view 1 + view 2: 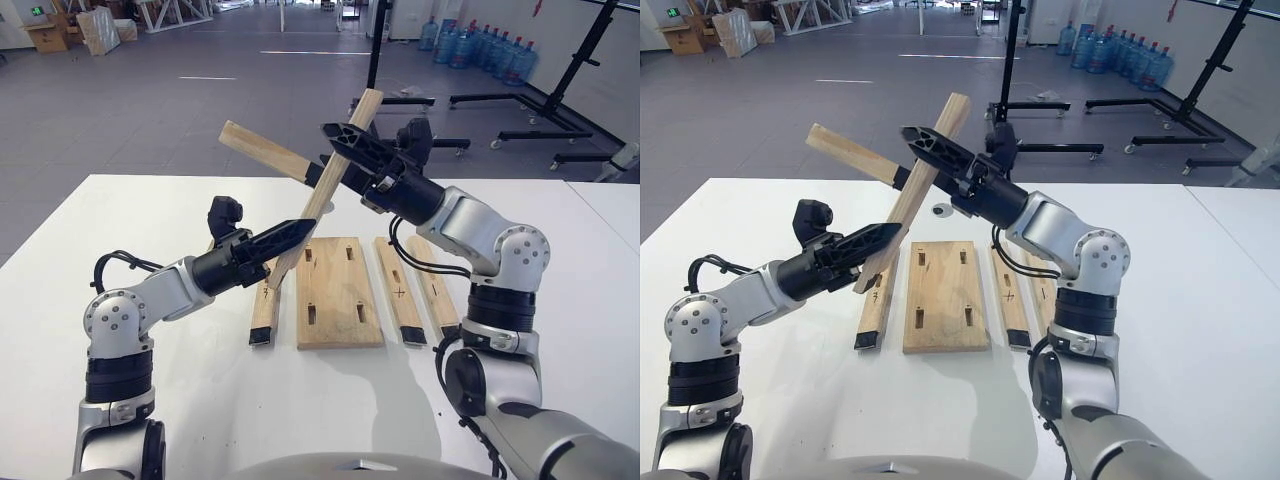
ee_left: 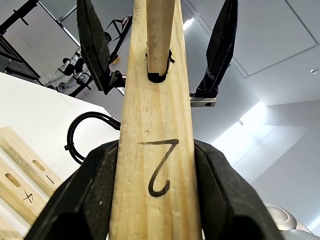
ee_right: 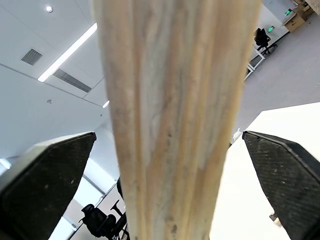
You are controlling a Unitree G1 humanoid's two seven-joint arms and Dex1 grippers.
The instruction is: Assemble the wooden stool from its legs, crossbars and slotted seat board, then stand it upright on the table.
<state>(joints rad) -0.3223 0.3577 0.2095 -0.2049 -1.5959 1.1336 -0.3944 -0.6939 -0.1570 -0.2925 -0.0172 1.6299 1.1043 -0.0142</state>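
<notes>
Over seat board (image 1: pixel 340 300): grips stiff, probably light leg (image 1: pixel 318 205) low in left gripper (image 1: pixel 300 232); straddles same leg, right gripper (image 1: pixel 336 158) wide. Likely best pinched near joint.

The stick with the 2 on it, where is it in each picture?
Left eye view: number 2 leg slants up across the middle.
Right eye view: same slant, left of centre.
Left wrist view: down the middle.
Right wrist view: the wood down the middle is it.
Shared landmark: the right hand's fingers beside it.

The leg (image 2: pixel 152 125) is pale matt wood; the seat board (image 1: pixel 338 295) looks likewise unvarnished.
</notes>
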